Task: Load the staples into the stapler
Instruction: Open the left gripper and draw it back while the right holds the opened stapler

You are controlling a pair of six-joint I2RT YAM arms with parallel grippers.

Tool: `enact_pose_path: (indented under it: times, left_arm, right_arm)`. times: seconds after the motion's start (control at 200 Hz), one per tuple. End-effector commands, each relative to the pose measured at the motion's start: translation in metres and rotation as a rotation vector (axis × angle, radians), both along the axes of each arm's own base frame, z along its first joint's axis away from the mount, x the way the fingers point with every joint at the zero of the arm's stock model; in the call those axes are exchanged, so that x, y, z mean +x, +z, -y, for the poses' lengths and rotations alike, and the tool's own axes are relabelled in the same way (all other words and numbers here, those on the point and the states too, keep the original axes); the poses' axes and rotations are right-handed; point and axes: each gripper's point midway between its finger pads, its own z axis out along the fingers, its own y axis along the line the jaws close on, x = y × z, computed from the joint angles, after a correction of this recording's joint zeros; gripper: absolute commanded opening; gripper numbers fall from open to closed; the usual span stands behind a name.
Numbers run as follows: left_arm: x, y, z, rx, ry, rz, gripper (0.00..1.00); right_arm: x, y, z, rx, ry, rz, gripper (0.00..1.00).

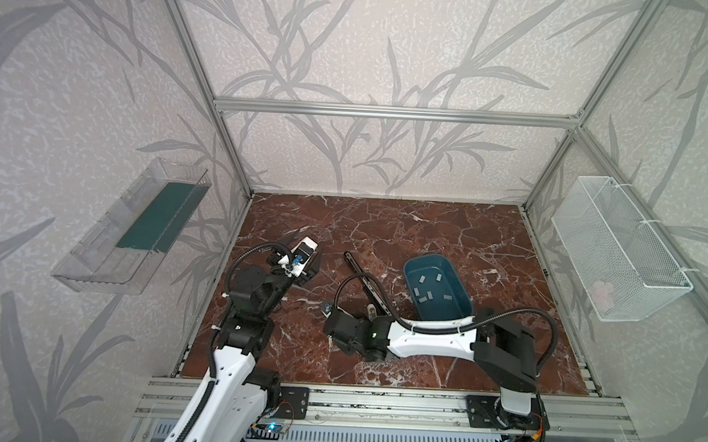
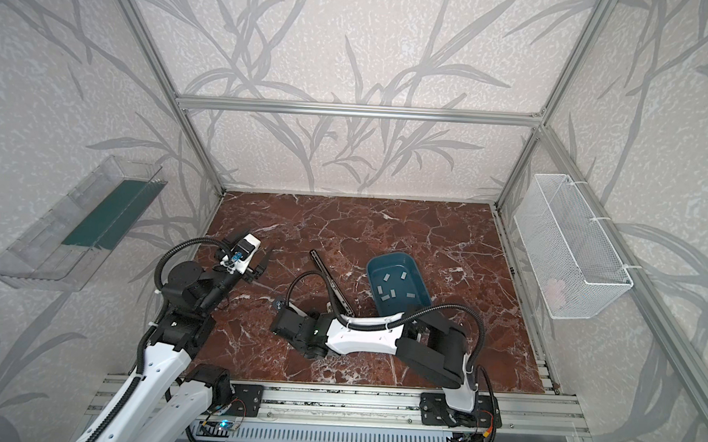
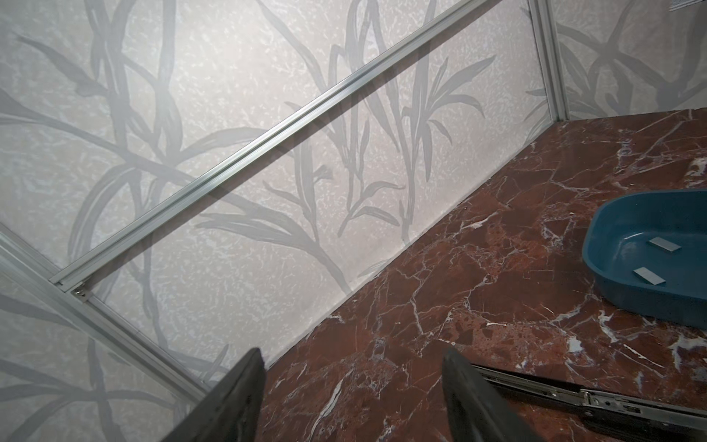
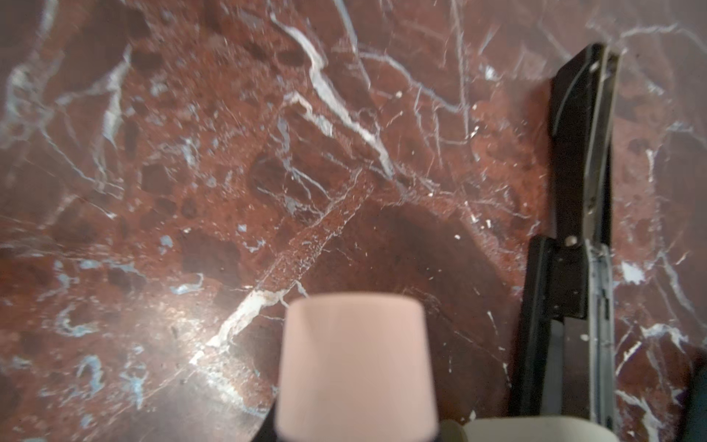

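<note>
Furthest left, my left gripper (image 3: pixel 354 367) hangs over the marble table (image 1: pixel 385 232) close to the left wall. Its two dark fingers (image 3: pixel 237 398) are spread wide, with only bare marble between them and nothing grasped.

Next comes the stapler (image 1: pixel 365 281), near the middle of the table. It lies swung open in one long black line, running from back-left to front-right. The right wrist view shows its grey metal channel (image 4: pixel 598 306).

My right gripper (image 1: pixel 371 313) has its arm stretched across from the right, and it sits at the stapler's near end. In the right wrist view a pink object (image 4: pixel 355 363) stands beside the stapler. A cream object (image 4: pixel 535 430) shows at the frame edge, and the stapler's near end runs in behind it. I cannot tell whether my fingers are clamped on the pink object or only resting against it.

Just right of the stapler sits the blue tray (image 1: pixel 455 285), its near end covered by my right arm. The staples (image 1: pixel 422 280) lie scattered flat on the tray floor in both top views, about six grey strips, apart from either gripper.
</note>
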Motion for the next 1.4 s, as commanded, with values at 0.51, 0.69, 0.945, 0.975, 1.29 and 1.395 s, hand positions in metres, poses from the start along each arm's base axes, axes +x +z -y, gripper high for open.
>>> enact_pose_path:
  times: [0.51, 0.69, 0.945, 0.975, 1.29, 1.395]
  left_arm:
    - [0.000, 0.001, 0.002, 0.039, -0.014, 0.039, 0.72]
    - [-0.001, 0.002, 0.004, 0.040, -0.024, 0.041, 0.72]
    - [-0.002, 0.005, 0.004, 0.039, -0.023, 0.049, 0.72]
    - [-0.002, 0.005, 0.004, 0.039, -0.022, 0.049, 0.72]
    - [-0.001, 0.006, 0.001, 0.031, -0.007, 0.044, 0.70]
    - [0.007, 0.024, -0.017, -0.110, 0.096, 0.028, 0.67]
  right_arm:
    - [0.009, -0.016, 0.016, -0.018, -0.115, -0.121, 0.61]
    - [-0.003, -0.032, 0.025, -0.034, -0.120, -0.166, 0.66]
    - [-0.027, -0.032, 0.021, 0.000, -0.089, -0.188, 0.65]
    - [-0.030, -0.033, 0.021, 0.004, -0.091, -0.191, 0.64]
    - [-0.023, -0.020, 0.034, 0.038, -0.156, -0.112, 0.66]
    - [-0.014, -0.003, 0.042, 0.051, -0.187, -0.052, 0.82]
